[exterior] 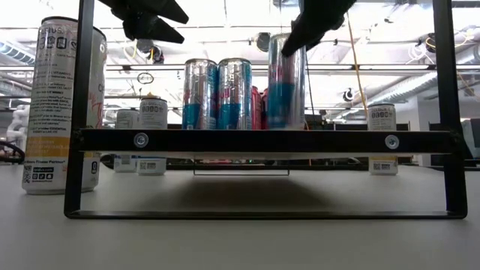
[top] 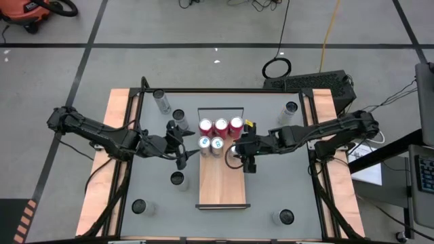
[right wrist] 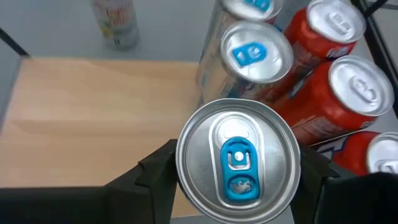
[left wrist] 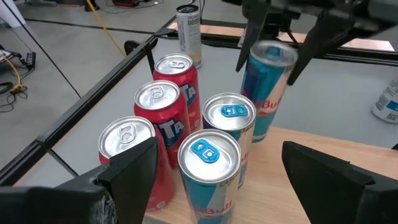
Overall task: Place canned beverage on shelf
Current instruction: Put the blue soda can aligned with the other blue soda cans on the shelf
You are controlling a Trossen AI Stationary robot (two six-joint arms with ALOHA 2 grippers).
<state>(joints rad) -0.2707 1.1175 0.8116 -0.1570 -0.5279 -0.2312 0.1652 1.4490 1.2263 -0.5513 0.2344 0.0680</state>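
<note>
The task is judged well advanced but not finished. On the left, the left gripper (top: 182,157) is held over the grey table (top: 163,196) just beside the shelf (top: 222,186), its fingers spread apart and nothing between them. On the shelf, near the wire-rail end, three red cans (top: 220,125) are found in a row with two silver-and-blue cans (top: 211,143) standing in front of them; these placements are taken as done. To their right, a further silver-and-blue can (right wrist: 238,160) is grasped at the sides of its top by the right gripper (top: 241,154); in the low view its base (exterior: 286,124) appears to be at or just above the board, and contact cannot be confirmed. Release and withdrawal are judged outstanding. The can is tall and slim, upright, blue tab intact, with no visible dents. Several loose cans (top: 178,178) remain on the table.
</note>
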